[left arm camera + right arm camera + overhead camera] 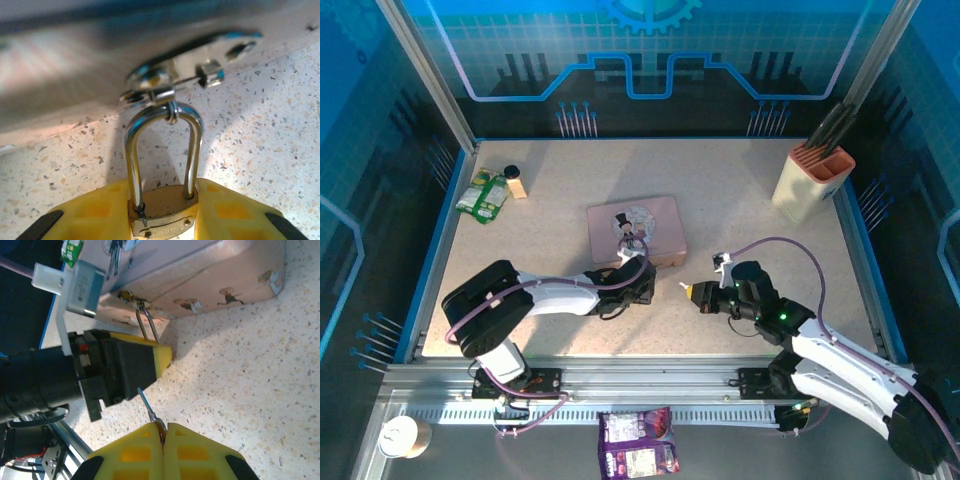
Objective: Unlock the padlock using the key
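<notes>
Yellow left fingers (95,215) are clamping the brass padlock (163,207), its shackle hanging through the clasp of the pink box (215,275). Closed right fingers (192,452) are pinching the key (146,401) just beside the left fingers. Squaring its blade to the keyway before pushing is advisable.

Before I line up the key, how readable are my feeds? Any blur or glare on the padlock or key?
Left wrist: the padlock is sharp, with glare streaks on its shackle; the box clasp above is smeared out of focus. Right wrist: the key is thin but crisp against the speckled table; the pink box is slightly soft. Top external: evenly lit, padlock hidden behind the left gripper.
</notes>
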`<state>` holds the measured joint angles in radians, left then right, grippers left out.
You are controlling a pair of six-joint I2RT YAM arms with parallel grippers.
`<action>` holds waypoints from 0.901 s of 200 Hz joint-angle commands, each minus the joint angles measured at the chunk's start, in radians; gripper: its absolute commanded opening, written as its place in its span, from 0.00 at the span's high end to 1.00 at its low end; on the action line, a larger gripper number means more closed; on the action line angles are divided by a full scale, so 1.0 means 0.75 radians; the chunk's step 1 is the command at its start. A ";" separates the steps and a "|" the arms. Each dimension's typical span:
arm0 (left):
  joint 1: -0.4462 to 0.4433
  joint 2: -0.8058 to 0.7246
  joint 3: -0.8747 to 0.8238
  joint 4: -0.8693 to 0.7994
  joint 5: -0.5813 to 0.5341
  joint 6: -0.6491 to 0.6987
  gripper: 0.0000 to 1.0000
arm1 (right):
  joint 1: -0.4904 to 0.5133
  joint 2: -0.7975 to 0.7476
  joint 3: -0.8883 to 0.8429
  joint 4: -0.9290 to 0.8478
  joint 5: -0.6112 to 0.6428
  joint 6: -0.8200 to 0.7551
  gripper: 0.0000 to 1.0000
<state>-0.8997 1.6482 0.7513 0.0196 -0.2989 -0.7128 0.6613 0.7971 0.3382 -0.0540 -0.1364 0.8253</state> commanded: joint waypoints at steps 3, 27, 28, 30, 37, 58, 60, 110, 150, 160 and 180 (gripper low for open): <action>-0.012 -0.067 0.063 -0.085 0.061 -0.103 0.78 | 0.052 0.038 -0.043 0.090 0.036 0.028 1.00; -0.012 -0.078 0.121 -0.138 0.092 -0.183 0.80 | 0.072 0.091 -0.094 0.217 0.050 0.040 1.00; -0.013 -0.079 0.124 -0.142 0.092 -0.185 0.80 | 0.073 0.095 -0.094 0.221 0.048 0.040 1.00; -0.012 -0.080 0.129 -0.145 0.093 -0.191 0.80 | 0.073 0.099 -0.094 0.228 0.047 0.041 1.00; -0.009 -0.087 0.143 -0.152 0.096 -0.208 0.80 | 0.073 0.114 -0.092 0.243 0.042 0.043 1.00; 0.000 -0.123 0.166 -0.159 0.095 -0.263 0.77 | 0.088 0.143 -0.079 0.268 0.036 0.020 1.00; 0.002 -0.128 0.166 -0.158 0.096 -0.268 0.77 | 0.088 0.143 -0.079 0.268 0.036 0.019 1.00; 0.044 -0.184 0.168 -0.134 0.177 -0.385 0.80 | 0.134 0.209 -0.079 0.359 0.061 -0.002 1.00; 0.063 -0.214 0.164 -0.136 0.211 -0.465 0.82 | 0.176 0.356 -0.063 0.540 0.068 0.034 1.00; 0.071 -0.220 0.151 -0.125 0.214 -0.490 0.83 | 0.191 0.393 -0.056 0.572 0.084 0.045 1.00; 0.089 -0.224 0.123 -0.086 0.252 -0.542 0.84 | 0.243 0.457 -0.057 0.665 0.117 0.086 1.00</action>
<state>-0.8543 1.5345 0.8295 -0.1154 -0.1314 -1.0569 0.7990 1.0985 0.2787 0.3161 -0.0929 0.8551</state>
